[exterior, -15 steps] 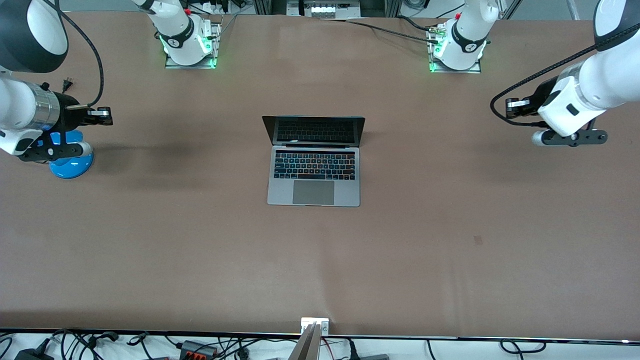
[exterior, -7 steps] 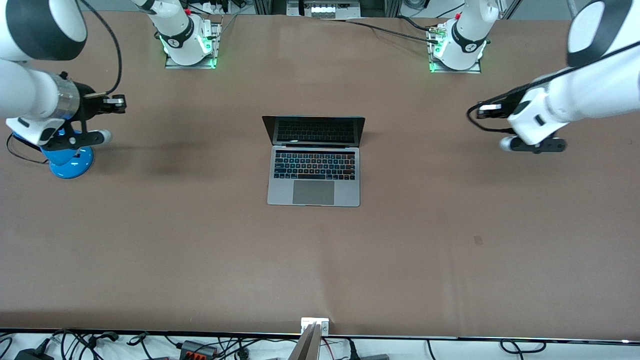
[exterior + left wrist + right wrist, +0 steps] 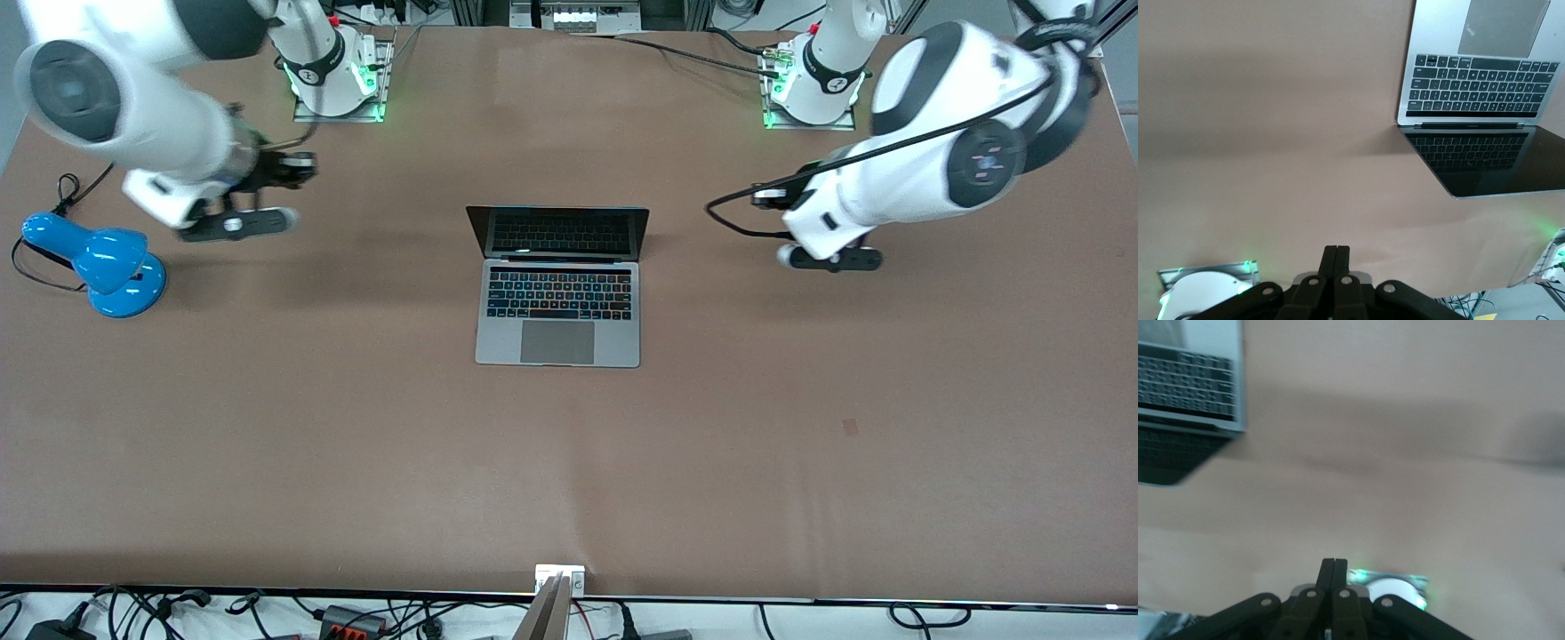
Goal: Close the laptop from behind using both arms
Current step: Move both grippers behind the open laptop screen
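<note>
The laptop sits open at the middle of the brown table, its dark screen upright at the twelve o'clock edge of the keyboard and the trackpad at six o'clock, nearest the front camera. At about three o'clock from it, the left gripper hangs over bare table, fingers pressed together on nothing (the left wrist view shows them meeting edge to edge). At about nine o'clock the right gripper hangs over bare table too, likewise pressed together and empty. A blue desk lamp stands toward the right arm's end of the table.
</note>
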You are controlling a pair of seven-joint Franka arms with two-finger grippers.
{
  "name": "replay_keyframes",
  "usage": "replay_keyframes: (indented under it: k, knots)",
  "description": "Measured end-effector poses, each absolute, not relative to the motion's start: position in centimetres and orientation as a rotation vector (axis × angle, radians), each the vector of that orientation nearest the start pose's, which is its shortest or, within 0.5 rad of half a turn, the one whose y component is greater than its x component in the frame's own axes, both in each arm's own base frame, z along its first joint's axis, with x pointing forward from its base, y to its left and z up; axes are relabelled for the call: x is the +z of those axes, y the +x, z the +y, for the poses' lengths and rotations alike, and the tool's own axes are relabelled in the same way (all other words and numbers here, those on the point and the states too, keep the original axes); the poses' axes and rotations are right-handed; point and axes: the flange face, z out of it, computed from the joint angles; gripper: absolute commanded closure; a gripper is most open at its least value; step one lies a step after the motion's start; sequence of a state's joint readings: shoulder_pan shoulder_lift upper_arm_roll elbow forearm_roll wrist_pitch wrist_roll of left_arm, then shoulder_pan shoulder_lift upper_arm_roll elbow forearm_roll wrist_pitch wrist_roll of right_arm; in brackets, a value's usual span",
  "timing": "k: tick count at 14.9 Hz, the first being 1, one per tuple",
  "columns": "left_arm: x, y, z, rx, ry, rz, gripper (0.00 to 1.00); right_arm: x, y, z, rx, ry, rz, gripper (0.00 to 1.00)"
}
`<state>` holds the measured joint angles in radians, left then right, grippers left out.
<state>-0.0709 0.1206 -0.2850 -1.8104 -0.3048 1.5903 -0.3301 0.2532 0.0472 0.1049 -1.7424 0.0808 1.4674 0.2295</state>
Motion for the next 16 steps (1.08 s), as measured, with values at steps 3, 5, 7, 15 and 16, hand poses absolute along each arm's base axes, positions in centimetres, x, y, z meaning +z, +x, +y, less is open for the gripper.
replay_keyframes:
  k: [3,5,7,15,16]
  knots:
    - [43.5,48.7,-25.9,0.684,-3.261,-0.043,1.0,49.3,47.7,24.1,0.434,-3.03,-0.14,1.0]
    - [42.9,47.2,-28.5,0.675,-3.271,-0.037,1.0,47.8,45.6,26.5,0.369,-3.026,-0.122,1.0]
    - [42.0,46.2,-30.0,0.691,-3.296,-0.037,1.0,45.8,43.2,29.3,0.311,-3.036,-0.089,1.0]
    - [38.7,41.3,-35.6,0.635,-3.313,0.119,1.0,39.8,37.8,34.6,0.179,-3.029,-0.092,1.0]
    - [38.5,41.3,-35.7,0.624,-3.319,0.117,1.0,39.4,37.5,35.0,0.163,-3.025,-0.084,1.0]
